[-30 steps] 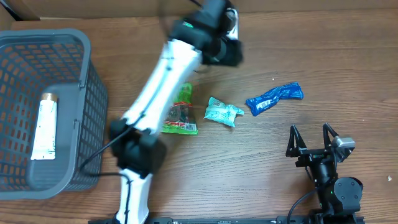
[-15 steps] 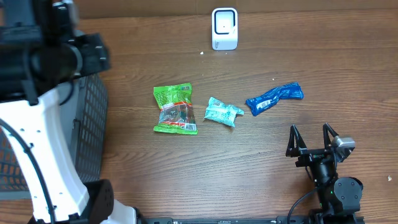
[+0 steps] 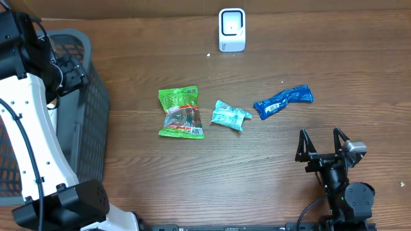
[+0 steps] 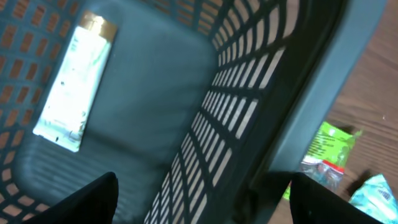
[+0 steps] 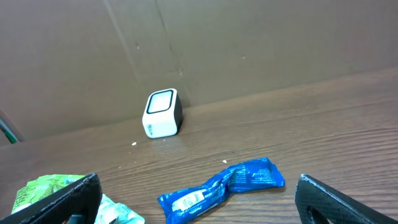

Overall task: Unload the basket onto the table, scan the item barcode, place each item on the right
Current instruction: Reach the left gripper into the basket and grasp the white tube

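Scanner (image 3: 232,29) upright at back; blue packet (image 3: 283,101), green packet (image 3: 180,113) nearer; basket (image 3: 95,115) left.

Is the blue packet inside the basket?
No, the blue packet lies out on the wooden table, well away from the basket.

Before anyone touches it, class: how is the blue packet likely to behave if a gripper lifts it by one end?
The blue packet looks crinkled and bent midway, so it would probably flop rather than stay stiff. Its glossy wrapper may slip in a grip. Lying flat on the table, it seems unlikely to roll.
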Controlling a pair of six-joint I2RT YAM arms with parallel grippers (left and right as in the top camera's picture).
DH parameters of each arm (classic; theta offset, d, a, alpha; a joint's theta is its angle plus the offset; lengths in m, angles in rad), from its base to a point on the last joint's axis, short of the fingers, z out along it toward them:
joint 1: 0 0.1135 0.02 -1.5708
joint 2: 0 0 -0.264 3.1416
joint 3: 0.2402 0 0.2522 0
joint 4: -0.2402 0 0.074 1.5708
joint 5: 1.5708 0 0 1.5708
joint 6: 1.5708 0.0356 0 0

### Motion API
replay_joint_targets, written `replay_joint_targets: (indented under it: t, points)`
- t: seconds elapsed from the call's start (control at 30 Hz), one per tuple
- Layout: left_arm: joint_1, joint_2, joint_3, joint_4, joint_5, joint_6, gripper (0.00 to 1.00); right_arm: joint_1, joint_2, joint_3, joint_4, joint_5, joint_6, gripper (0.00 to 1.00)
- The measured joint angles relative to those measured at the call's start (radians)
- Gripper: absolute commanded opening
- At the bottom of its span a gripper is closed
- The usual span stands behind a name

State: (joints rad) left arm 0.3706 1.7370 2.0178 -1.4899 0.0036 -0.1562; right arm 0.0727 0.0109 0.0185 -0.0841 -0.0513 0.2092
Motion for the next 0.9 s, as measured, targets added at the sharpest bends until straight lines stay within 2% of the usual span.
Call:
replay_joint_targets:
  t: [0.03, 0.13, 0.2, 0.23, 0.3, 0.43, 0.6, 0.73, 0.9]
  points:
    - [0.01, 0.0, -0.017, 0.008, -0.001, -0.002, 0.97, 0.0, 0.0, 0.0, 0.0, 0.0, 0.0, 1.0]
    - [0.063, 0.001, -0.065, 0.051, 0.007, -0.016, 0.96, 0.0, 0.0, 0.0, 0.0, 0.0, 0.0, 1.0]
    - [0.106, 0.001, -0.08, 0.061, 0.01, -0.024, 0.89, 0.0, 0.0, 0.0, 0.0, 0.0, 0.0, 1.0]
    - [0.126, 0.002, -0.083, 0.066, 0.016, -0.027, 0.79, 0.0, 0.0, 0.0, 0.0, 0.0, 0.0, 1.0]
    - [0.157, 0.002, -0.086, 0.075, 0.052, -0.003, 0.7, 0.0, 0.0, 0.0, 0.0, 0.0, 0.0, 1.0]
    - [0.117, 0.001, -0.087, 0.101, 0.183, 0.076, 0.61, 0.0, 0.0, 0.0, 0.0, 0.0, 0.0, 1.0]
    - [0.068, -0.041, -0.092, 0.119, 0.225, 0.111, 0.62, 0.0, 0.0, 0.0, 0.0, 0.0, 0.0, 1.0]
    - [0.068, -0.152, -0.077, 0.118, 0.231, 0.103, 0.66, 0.0, 0.0, 0.0, 0.0, 0.0, 0.0, 1.0]
    - [0.068, -0.302, -0.026, 0.117, 0.1, 0.073, 0.7, 0.0, 0.0, 0.0, 0.0, 0.0, 0.0, 1.0]
